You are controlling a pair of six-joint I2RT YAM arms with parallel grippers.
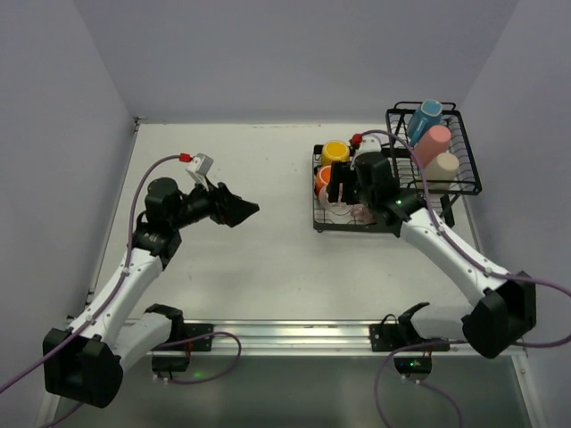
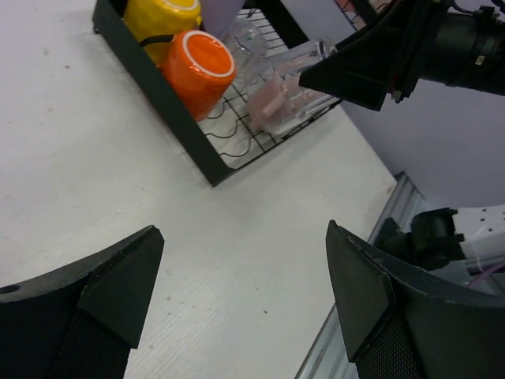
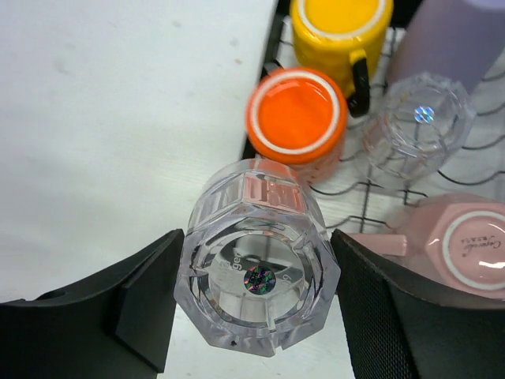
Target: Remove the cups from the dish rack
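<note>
My right gripper [image 3: 256, 284] is shut on a clear glass [image 3: 260, 260], held upside down over the front left corner of the black dish rack [image 1: 357, 228]. In the tray section stand an orange mug [image 3: 296, 114], a yellow mug [image 3: 339, 31], a second clear glass [image 3: 418, 126], a pale pink mug [image 3: 465, 245] and a lavender tumbler [image 3: 458, 31]. A blue mug [image 1: 426, 119] and a salmon-pink tumbler [image 1: 435, 143] lie in the raised basket. My left gripper [image 1: 250, 209] is open and empty over the table, left of the rack.
A cream cup [image 1: 442, 168] also lies in the raised basket at the right. White table [image 1: 259, 267] stretches left and in front of the rack. A metal rail [image 1: 285, 332] runs along the near edge. Grey walls close in the back and sides.
</note>
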